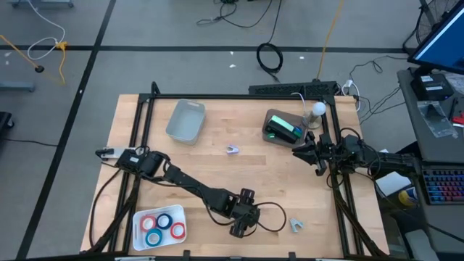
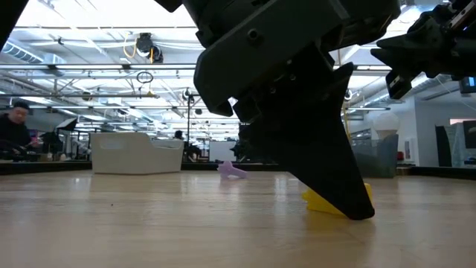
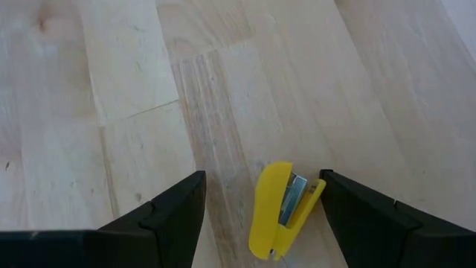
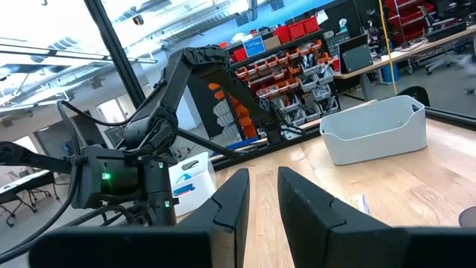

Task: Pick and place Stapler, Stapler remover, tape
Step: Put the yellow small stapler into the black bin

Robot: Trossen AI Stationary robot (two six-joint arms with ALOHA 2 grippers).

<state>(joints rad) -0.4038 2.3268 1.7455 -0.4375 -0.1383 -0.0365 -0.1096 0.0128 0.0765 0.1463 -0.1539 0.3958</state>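
While the right end effector (image 1: pixel 303 151) hangs near the table's right edge, fingers slightly parted and empty, the left end effector (image 3: pixel 262 216) sits low at the pale wooden table (image 1: pixel 217 174) front, released, fingers straddling a small yellow plastic stapler (image 3: pixel 279 210) remover lying flat. Red and blue tape rolls (image 1: pixel 162 225) fill a white tray (image 1: pixel 139 238) front-left.

Glossy yellow plastic stapler (image 3: pixel 279 212) remover, pale wood table (image 3: pixel 111 89)
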